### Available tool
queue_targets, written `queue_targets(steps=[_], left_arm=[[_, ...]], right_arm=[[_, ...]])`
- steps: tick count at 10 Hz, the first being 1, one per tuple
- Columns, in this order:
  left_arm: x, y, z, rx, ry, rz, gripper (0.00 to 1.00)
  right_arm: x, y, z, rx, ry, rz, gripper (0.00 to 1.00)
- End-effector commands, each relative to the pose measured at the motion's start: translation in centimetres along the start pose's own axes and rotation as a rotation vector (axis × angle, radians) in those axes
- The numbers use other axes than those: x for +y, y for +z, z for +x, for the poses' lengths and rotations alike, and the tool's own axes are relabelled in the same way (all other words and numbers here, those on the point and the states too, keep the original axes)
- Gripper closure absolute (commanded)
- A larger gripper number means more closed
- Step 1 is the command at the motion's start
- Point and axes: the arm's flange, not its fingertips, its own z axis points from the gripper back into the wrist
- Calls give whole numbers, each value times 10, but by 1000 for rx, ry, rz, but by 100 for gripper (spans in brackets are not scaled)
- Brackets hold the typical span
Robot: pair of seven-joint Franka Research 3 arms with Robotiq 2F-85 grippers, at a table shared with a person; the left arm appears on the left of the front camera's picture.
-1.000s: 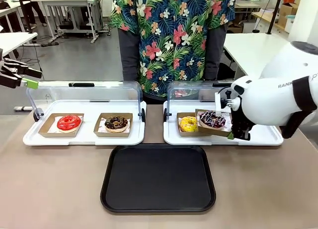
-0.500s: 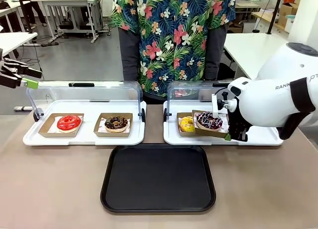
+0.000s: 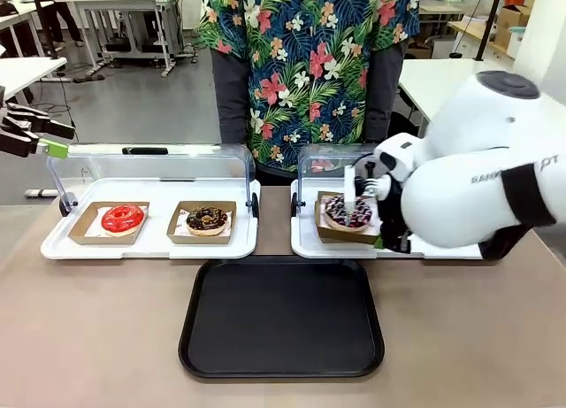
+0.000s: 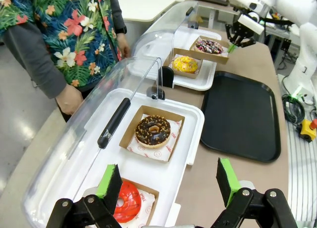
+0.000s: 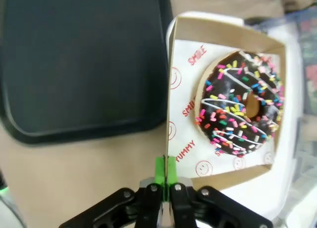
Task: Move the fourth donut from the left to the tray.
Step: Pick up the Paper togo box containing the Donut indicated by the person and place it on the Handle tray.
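Workshop table, brown, is bearing two white display trays [image 3: 150,242].

Front view: right gripper [image 3: 382,242] is carrying the fourth donut [image 3: 348,212] in its cardboard holder [image 3: 340,234], lifted just left of the claw; black tray [image 3: 281,316] is lying below-left.

Left wrist view: left gripper [image 4: 168,181] is hanging released, idle.

Right wrist view: green pads [image 5: 165,170] are pinching the holder's edge.

Step judged: transport; next, lowering onto the tray.

We hold our right tool [image 5: 165,181] pinched together, its green pads pressed flat, the arm bent low. Our left tool [image 4: 168,181] hangs raised, pads spread wide apart.
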Motion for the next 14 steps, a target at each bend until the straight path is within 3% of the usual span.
queue_targets(steps=[1,7,11,14], left_arm=[[0,1,2,5,-3,-4,0],[0,1,2,5,-3,-4,0],[0,1,2,5,-3,-4,0],[0,1,2,5,-3,-4,0]], right_arm=[[60,-6,17,37,-20,-21,98],[141,-41,62,38,32,69,98],[174,-51,67,24,70,86,98],[178,-57,68,44,85,116,98]])
